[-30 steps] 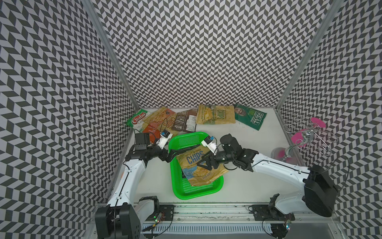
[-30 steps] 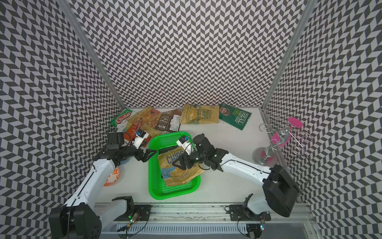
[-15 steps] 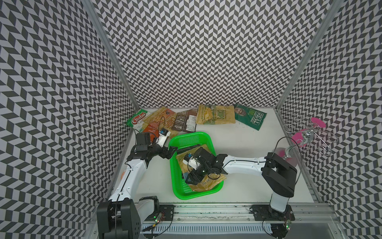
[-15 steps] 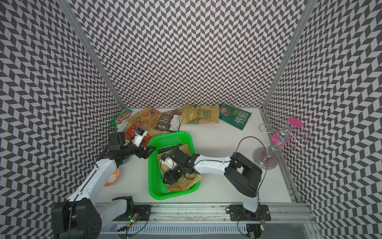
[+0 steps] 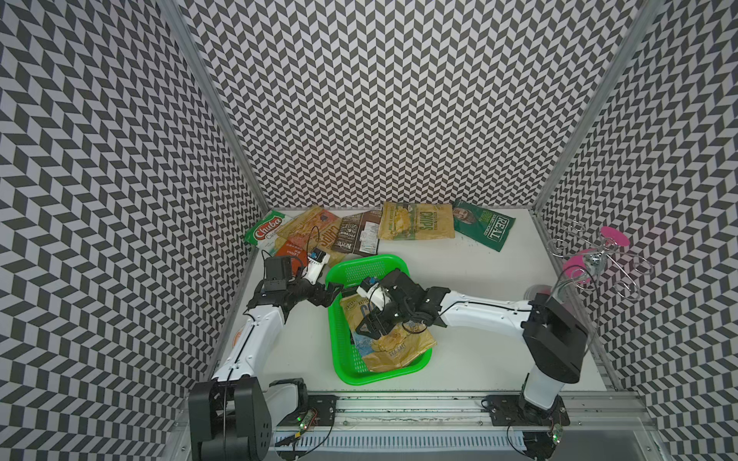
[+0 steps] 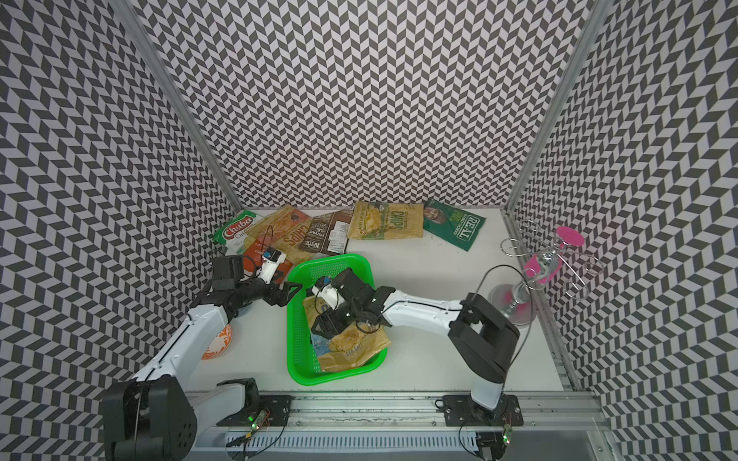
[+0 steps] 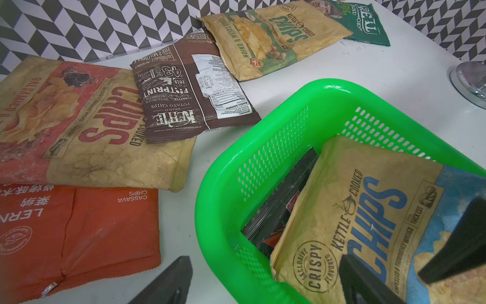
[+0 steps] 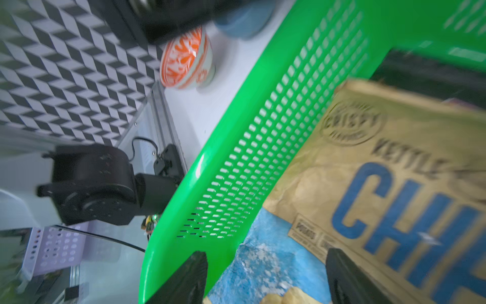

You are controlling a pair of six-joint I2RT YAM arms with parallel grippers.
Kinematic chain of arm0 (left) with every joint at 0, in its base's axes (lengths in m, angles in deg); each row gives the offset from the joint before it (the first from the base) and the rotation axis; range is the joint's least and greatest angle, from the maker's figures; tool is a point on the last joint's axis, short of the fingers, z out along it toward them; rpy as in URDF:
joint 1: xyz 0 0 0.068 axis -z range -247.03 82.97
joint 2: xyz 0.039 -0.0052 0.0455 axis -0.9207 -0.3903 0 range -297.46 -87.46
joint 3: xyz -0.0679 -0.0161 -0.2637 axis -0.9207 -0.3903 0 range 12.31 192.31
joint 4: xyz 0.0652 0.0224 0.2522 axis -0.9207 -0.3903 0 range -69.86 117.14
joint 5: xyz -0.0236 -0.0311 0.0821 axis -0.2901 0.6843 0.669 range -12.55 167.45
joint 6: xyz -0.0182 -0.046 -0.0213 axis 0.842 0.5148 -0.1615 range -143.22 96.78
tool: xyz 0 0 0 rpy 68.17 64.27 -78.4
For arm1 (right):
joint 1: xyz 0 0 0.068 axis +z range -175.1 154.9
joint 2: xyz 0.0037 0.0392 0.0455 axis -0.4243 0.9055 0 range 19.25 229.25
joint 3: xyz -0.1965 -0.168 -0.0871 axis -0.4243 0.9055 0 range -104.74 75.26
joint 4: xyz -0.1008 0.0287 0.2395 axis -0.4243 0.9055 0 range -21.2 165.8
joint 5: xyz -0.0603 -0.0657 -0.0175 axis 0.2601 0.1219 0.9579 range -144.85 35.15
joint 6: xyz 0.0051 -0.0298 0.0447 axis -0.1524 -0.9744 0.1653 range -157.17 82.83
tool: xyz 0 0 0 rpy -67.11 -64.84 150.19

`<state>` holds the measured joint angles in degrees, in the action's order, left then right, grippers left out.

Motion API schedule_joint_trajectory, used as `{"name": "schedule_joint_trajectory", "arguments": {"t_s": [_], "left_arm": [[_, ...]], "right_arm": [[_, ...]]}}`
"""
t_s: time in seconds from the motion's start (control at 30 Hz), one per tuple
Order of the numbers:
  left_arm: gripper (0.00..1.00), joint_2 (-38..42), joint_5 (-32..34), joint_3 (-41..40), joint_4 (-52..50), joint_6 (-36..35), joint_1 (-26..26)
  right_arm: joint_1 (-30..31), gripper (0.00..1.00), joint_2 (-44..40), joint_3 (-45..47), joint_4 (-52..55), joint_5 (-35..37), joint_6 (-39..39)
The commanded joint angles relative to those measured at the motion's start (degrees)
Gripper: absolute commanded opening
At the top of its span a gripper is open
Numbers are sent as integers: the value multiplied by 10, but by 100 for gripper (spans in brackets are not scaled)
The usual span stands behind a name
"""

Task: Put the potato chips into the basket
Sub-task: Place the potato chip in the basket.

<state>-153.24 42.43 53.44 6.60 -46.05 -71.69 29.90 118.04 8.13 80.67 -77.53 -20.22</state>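
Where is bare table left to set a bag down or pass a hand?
Bare table lies behind the right arm, between the basket and the REAL bag, and in front of that arm, beside the basket. A narrower strip runs between left arm and basket. Crowded: the overlapping bags back-left, and the basket, holding a tan bag under the right gripper.

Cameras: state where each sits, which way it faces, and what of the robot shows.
Top views: high above the front rail, facing down toward the back wall; both arms show, at the green basket.
Left wrist: on the left arm, facing the back row of bags across the basket; left end effector fingers show.
Right wrist: on the right arm, blurred, facing the blue-lettered CHIPS bag and the basket's wall; right end effector fingers show.
Shared: both wrist views show that bag in the basket.
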Motion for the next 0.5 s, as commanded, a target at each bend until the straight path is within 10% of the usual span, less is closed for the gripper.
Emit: {"name": "schedule_joint_trajectory", "arguments": {"t_s": [0.0,0.47], "left_arm": [[91,2,2,-7,16,5,-2],[88,-7,-3,-21,27,-3,-2]], "right_arm": [[-28,76,-33,-15,41,90,-12],[-31,79,69,-92,163,239,-35]]}}
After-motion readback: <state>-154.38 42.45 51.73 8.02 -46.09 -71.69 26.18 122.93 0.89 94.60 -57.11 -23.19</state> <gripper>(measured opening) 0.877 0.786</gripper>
